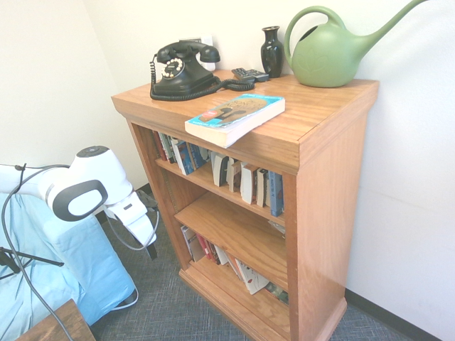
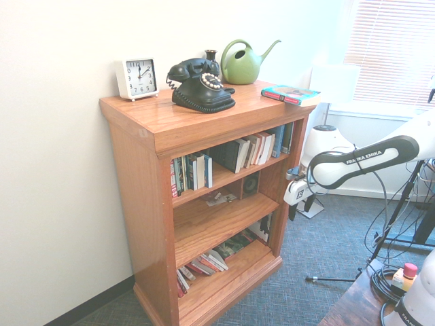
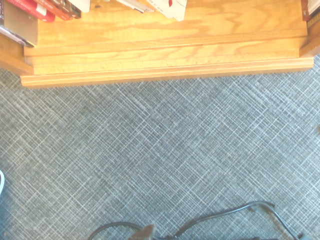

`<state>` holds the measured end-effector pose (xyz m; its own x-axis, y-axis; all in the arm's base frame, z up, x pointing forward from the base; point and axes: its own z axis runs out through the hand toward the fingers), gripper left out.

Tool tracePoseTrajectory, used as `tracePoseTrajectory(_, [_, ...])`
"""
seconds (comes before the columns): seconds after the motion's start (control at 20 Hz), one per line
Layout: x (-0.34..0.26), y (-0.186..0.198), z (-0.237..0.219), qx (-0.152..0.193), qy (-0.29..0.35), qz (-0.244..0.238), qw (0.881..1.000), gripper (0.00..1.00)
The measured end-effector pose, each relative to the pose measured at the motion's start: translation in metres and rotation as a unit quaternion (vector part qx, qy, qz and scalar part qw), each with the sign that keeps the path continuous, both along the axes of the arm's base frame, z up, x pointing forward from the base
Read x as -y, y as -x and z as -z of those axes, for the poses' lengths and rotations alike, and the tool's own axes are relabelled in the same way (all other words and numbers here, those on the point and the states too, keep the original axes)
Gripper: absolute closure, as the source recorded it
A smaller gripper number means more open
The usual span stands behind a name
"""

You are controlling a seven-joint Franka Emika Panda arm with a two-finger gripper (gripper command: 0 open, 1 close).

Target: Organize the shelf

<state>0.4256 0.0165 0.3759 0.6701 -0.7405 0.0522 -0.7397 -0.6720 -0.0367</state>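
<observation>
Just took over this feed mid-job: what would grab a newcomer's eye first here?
The green watering can at the back of the shelf top, beside the black rotary phone. Next, the paperback lying flat, overhanging the top's front edge. The gripper hangs open over the carpet in front of the shelf, holding nothing.

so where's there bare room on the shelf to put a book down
The middle tier is mostly bare wood, with only a few small items near its back. On the top board, the front corner nearest the clock is free. The upper tier is packed with books.
</observation>
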Motion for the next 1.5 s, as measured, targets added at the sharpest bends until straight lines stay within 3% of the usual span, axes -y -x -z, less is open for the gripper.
tracePoseTrajectory(0.2, [0.002,-0.003,0.0,0.003,0.005,-0.001,1.0,0.0])
tracePoseTrajectory(0.4, [0.019,-0.01,-0.015,0.034,0.059,-0.009,0.998,0.0])
tracePoseTrajectory(0.55, [0.055,-0.011,-0.034,0.066,0.136,-0.024,0.988,0.0])
tracePoseTrajectory(0.75, [0.112,-0.003,-0.082,0.1,0.241,-0.032,0.965,0.0])
tracePoseTrajectory(0.9, [0.129,0.007,-0.128,0.13,0.316,-0.05,0.939,0.0])
tracePoseTrajectory(1.1, [0.126,0.02,-0.172,0.158,0.41,-0.09,0.894,0.0])
tracePoseTrajectory(1.25, [0.118,0.023,-0.191,0.176,0.48,-0.115,0.852,0.0])
tracePoseTrajectory(1.5, [0.097,0.013,-0.207,0.211,0.582,-0.15,0.771,0.0])
